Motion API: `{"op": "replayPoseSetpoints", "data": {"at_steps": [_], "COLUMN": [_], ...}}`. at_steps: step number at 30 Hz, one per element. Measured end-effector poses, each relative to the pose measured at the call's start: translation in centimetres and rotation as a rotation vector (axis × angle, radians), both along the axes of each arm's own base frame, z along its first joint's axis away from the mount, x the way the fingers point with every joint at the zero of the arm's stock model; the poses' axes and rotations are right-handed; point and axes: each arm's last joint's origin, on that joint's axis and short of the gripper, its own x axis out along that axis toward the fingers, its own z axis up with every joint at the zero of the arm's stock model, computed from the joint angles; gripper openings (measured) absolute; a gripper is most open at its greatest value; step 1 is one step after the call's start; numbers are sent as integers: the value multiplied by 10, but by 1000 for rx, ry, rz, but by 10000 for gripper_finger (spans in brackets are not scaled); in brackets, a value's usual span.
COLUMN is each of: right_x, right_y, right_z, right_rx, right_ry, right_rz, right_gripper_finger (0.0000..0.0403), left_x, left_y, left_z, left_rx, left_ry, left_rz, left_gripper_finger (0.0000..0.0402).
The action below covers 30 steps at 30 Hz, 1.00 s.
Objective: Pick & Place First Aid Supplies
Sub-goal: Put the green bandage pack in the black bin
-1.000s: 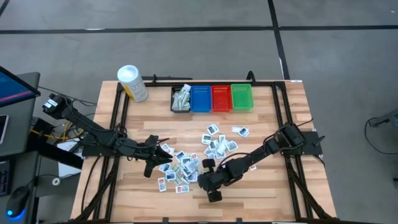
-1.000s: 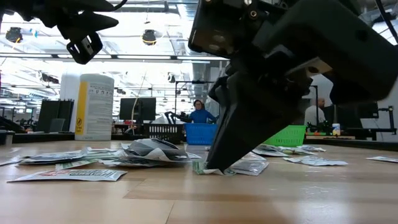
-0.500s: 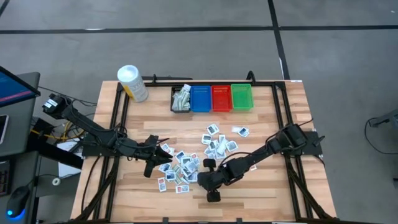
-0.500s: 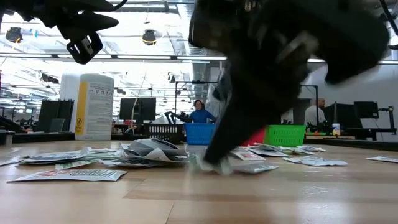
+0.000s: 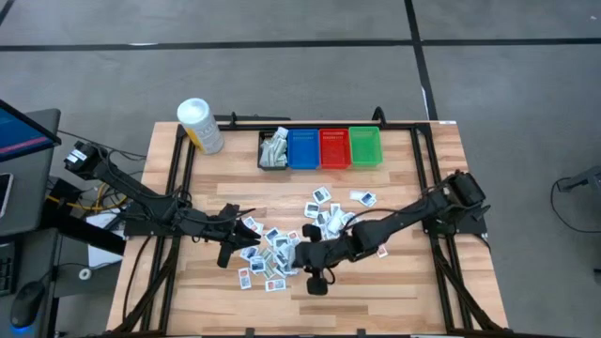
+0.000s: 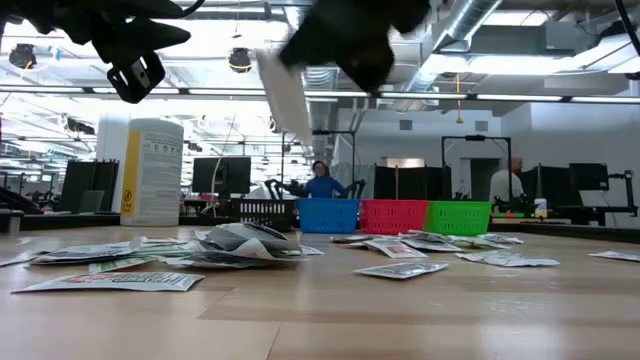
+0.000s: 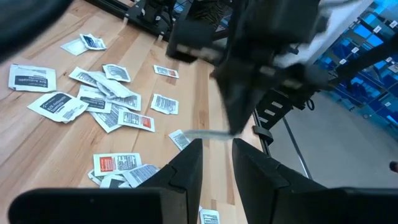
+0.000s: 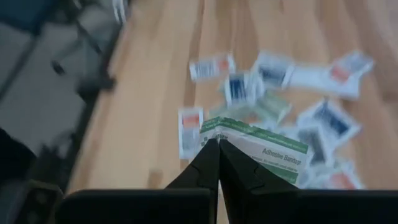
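Many small flat packets lie in a loose pile [image 5: 274, 252] at the table's middle, with a second scatter [image 5: 331, 216] toward the bins. My right gripper [image 5: 303, 255] is above the pile's right edge, shut on one white packet with a green stripe [image 8: 258, 148]; the low view shows it high over the table [image 6: 345, 45]. My left gripper [image 5: 242, 244] hovers at the pile's left side, open and empty [image 7: 217, 152]. My right gripper pinches the white-and-green packet between its two fingers at one edge [image 8: 216, 132]. The fingers slant down from above. The packet [image 6: 284, 95] hangs tilted beside and below the fingers, lifted clear of the table.
Black [image 5: 273, 150], blue [image 5: 302, 148], red [image 5: 334, 147] and green [image 5: 364, 146] bins stand in a row at the far edge; the black one holds packets. A white tub with a yellow label [image 5: 199, 125] stands at the far left. Bare wood lies along the near edge.
My right gripper has risen from the table with the packet and gone a little toward the far left. The packet, which lay at the table surface under the fingers, now hangs clear well above the table.
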Motion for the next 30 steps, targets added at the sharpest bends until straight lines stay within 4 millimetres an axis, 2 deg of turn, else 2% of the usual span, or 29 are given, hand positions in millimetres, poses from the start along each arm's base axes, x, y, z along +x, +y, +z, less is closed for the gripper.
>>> {"op": "replayPoseSetpoints", "data": {"at_steps": [7,14,22,30], "right_x": [4,12,16,17], "right_y": [-11,-21,-32,-36], "right_z": [41,63,71,70], "right_rx": [170,296,429,439], "right_ry": [-198,-367,-388,-382], "right_rz": [99,206,293,279], "right_gripper_finger": [0,0,0,0], "left_x": [0,0,0,2], "left_y": [0,0,-5,-5], "left_z": [0,0,5,24], "left_rx": [22,78,265,517], "left_ry": [-4,-16,-117,-369], "left_rz": [-6,-32,-223,-233], "left_gripper_finger": [88,88,82,70]}}
